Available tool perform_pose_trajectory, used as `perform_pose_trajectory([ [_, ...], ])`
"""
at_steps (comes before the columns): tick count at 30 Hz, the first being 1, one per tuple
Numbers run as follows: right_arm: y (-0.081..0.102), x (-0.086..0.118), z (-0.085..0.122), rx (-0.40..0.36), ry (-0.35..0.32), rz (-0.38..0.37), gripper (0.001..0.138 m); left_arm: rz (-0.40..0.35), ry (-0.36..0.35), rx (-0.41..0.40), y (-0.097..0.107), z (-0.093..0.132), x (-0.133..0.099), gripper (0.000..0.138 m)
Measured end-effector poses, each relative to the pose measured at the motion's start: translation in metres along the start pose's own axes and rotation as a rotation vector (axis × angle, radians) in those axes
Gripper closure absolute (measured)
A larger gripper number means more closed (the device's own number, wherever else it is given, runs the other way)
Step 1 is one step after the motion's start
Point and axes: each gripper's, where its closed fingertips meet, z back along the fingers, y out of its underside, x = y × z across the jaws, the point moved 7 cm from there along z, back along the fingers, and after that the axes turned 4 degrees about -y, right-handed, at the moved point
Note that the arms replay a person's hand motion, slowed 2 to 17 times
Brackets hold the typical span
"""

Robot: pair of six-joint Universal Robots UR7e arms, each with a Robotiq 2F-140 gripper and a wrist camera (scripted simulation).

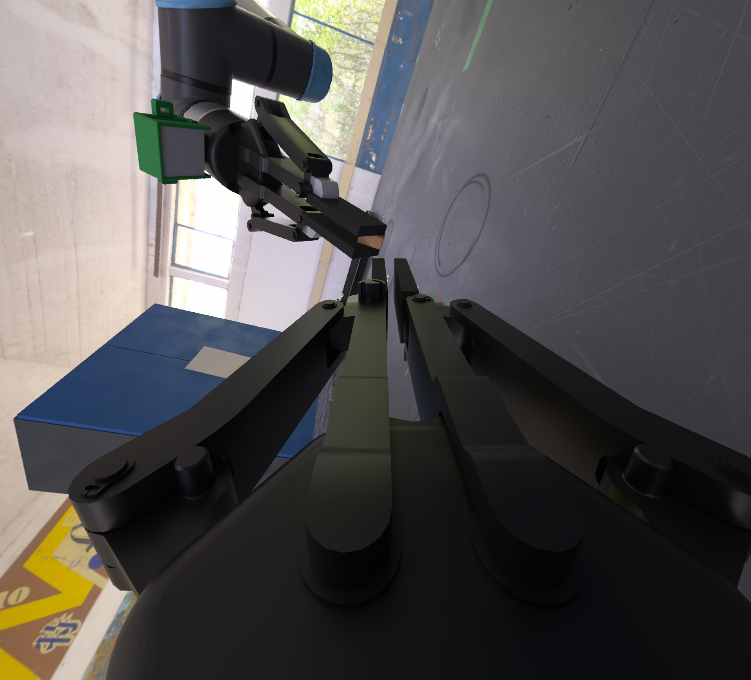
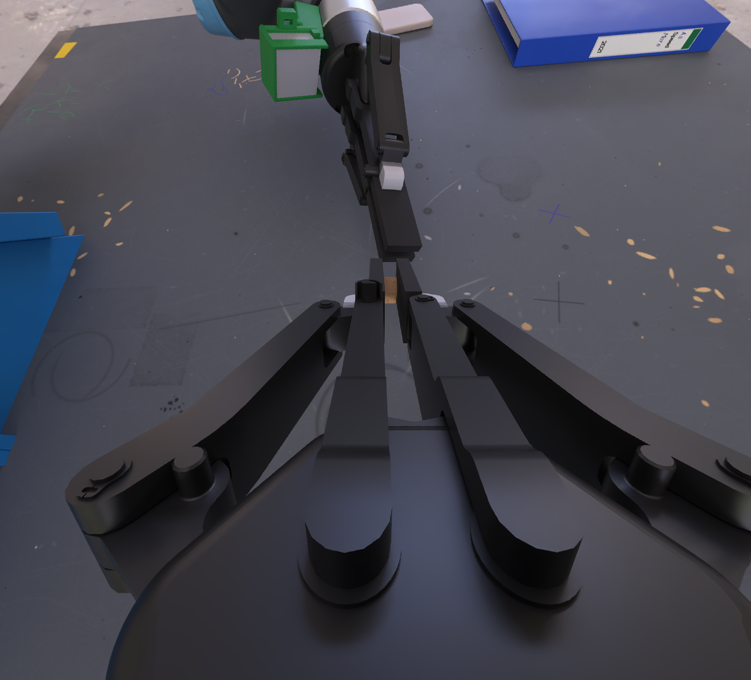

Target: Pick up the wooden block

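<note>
The wooden block (image 2: 390,289) is a small light-brown piece clamped between the fingers of my right gripper (image 2: 390,266), which is shut on it over the dark grey table (image 2: 203,172). In the left wrist view the right gripper (image 1: 365,242) reaches in from the upper left, and the block's end face (image 1: 372,241) shows between its fingertips, close to the table (image 1: 609,172). I cannot tell whether the block touches the surface. My left gripper (image 1: 389,266) is shut with only a sliver of gap and nothing in it. Its tips (image 2: 400,252) sit just beyond the right gripper's tips.
A blue ring binder (image 2: 601,6) lies at the table's far right. A flat pale grey slab (image 2: 406,18) lies behind the left arm. A blue box (image 2: 28,294) stands at the left edge.
</note>
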Motion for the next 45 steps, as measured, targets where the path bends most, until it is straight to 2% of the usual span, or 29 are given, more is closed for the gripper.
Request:
perform_pose_trajectory([
  [14,0.001,-0.001,-0.001,-0.001,-0.007,-0.007,0.130,-0.006,0.000,0.001,0.001,0.001,0.000,0.132],
  [21,0.002,-0.001,0.003,-0.009,0.022,-0.005,0.130,-0.003,0.013,0.004,0.001,0.000,-0.001,0.132],
  [28,0.008,0.002,0.015,-0.034,0.102,-0.021,0.130,0.008,0.050,0.005,0.002,-0.003,-0.003,0.132],
  [37,0.025,0.005,0.035,-0.072,0.258,-0.062,0.130,0.015,0.085,0.011,0.004,-0.016,-0.003,0.132],
  [45,0.043,0.007,0.047,-0.090,0.386,-0.107,0.130,0.008,0.146,0.048,0.010,-0.033,-0.008,0.132],
])
